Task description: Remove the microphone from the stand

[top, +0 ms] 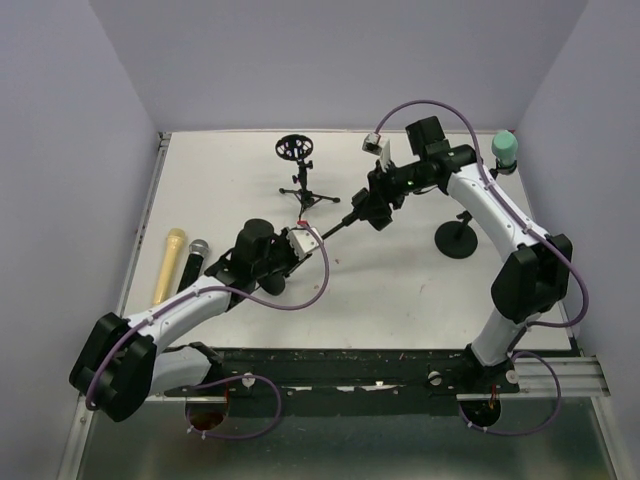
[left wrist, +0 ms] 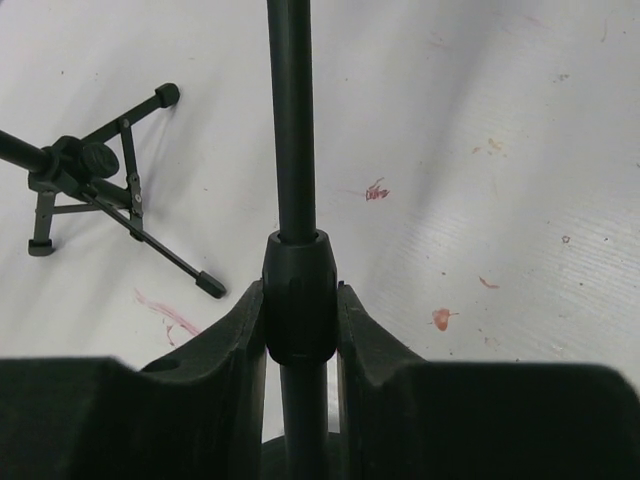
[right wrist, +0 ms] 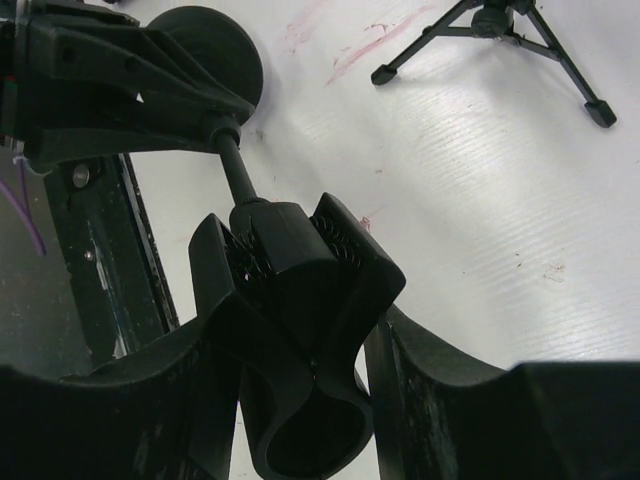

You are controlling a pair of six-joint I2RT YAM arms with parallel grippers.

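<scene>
My left fingers (left wrist: 238,350) are drawn in narrow and clamped on the stand (left wrist: 292,120). One sits on each side of the thick collar (left wrist: 298,295), where the thin upper pole enters the lower one. My right fingers (right wrist: 440,400) stand on either side of the clip (right wrist: 300,300) at the pole's far end. They sit close against it, but a sliver of white seems to show on one side, so I cannot tell whether they are pressing it or only flanking it. The clip's cradle is hollow, with no microphone in it.

Outward from there, the stand leans far over, slanting between my two arms. In the right wrist view its round base (right wrist: 215,50) shows just behind my left wrist. Whether that base touches the worktop (top: 400,300) I cannot tell. Well apart to the left, near the worktop's edge, a black microphone (top: 194,258) and a yellow microphone (top: 170,262) lie side by side. I judge one of them to be the task's microphone, though I cannot say which.

By that reading the removal itself is done. What is left is to let go of the clip, set the stand down and free both arms.

One doubt remains. Behind my right arm a teal-capped thing (top: 505,150) shows high above a second round base (top: 457,240). If that is a microphone in its own stand, it is not yet out. A tripod stand (top: 305,192) at the back holds no microphone that I can see.
</scene>
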